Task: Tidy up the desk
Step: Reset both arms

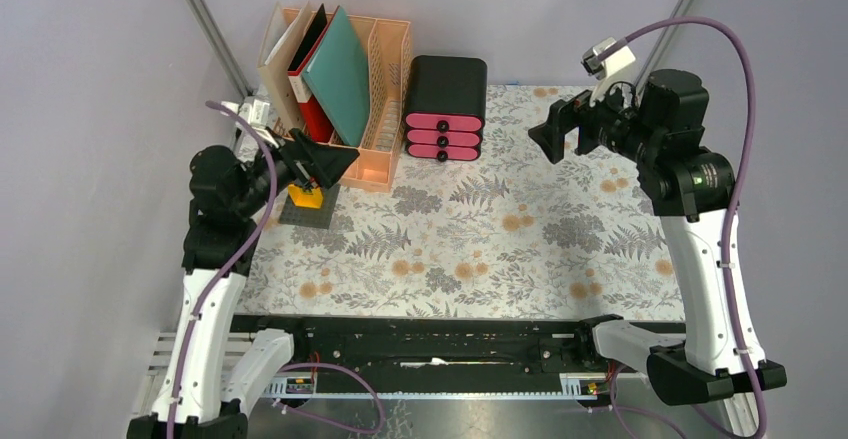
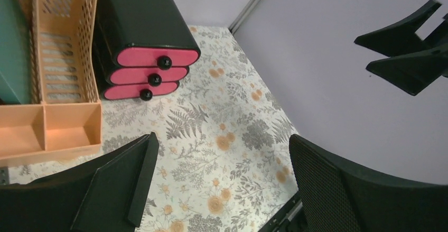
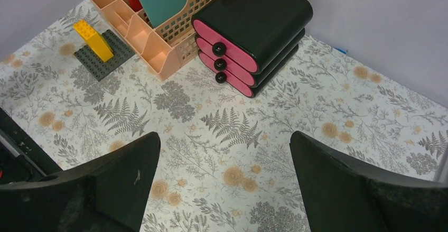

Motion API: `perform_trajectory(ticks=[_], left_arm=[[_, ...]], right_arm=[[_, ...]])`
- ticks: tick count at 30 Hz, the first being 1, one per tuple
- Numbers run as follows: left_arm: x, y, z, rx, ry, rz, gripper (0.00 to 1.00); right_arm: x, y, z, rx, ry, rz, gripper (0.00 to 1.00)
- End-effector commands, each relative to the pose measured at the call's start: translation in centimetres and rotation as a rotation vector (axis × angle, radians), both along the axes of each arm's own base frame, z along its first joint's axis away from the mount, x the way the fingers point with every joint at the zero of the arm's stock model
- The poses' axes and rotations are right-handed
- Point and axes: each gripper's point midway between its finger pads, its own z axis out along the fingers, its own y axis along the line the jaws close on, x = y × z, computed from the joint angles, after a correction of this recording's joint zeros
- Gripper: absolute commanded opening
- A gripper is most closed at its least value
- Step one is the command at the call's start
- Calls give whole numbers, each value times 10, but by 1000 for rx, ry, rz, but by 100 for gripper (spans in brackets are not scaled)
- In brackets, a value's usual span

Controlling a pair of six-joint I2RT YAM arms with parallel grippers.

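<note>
The counter [image 1: 470, 259], covered in pale cloth printed with grey ferns and tan-orange flowers, fills the workspace from the arms' bases to the back wall. Both arms are raised over it.

The left gripper [image 1: 325, 159] hangs over the counter's far-left corner with its jaws spread wide and nothing between them. Its wrist view shows only patterned cloth in the gap. Directly below it in the overhead view, a yellow brick [image 1: 305, 196] sits on a dark grey baseplate [image 1: 305, 214]. The gripper looks clear of the brick, though the overhead angle does not settle this.

The right gripper [image 1: 555, 131] is held high over the far-right part of the counter, pointing left. Its jaws are also fully parted and hold nothing.

An orange file rack [image 1: 385, 109] stands at the back left, with the baseplate lying just beside its front-left corner. The rack holds a teal folder [image 1: 340, 74] and a red folder [image 1: 312, 109] leaning in its slots, along with paler folders behind them. A black drawer box [image 1: 445, 84] sits immediately to the right of the rack. Its three pink fronts, each with a black knob, face the arms. The middle and near stretch of the cloth lies well apart from both.
</note>
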Motion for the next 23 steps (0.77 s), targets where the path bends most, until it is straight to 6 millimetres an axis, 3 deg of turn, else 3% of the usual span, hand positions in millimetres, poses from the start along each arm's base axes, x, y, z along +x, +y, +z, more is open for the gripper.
perform_trajectory(ticks=[1,4,10,23], left_arm=[[-1,0,18,29,-24,13,99],[5,9,10,87,-16,67,99],[12,11,6,133,-28,67,99],[6,7,45,97,-130,48,99]], right_arm=[[4,-12,28,-11,-76,-42,100],[11,-23,34,3,-80,-66,100],[3,-33,47,29,-107,-83,100],[-12,-26,38,50,-108,-37,100]])
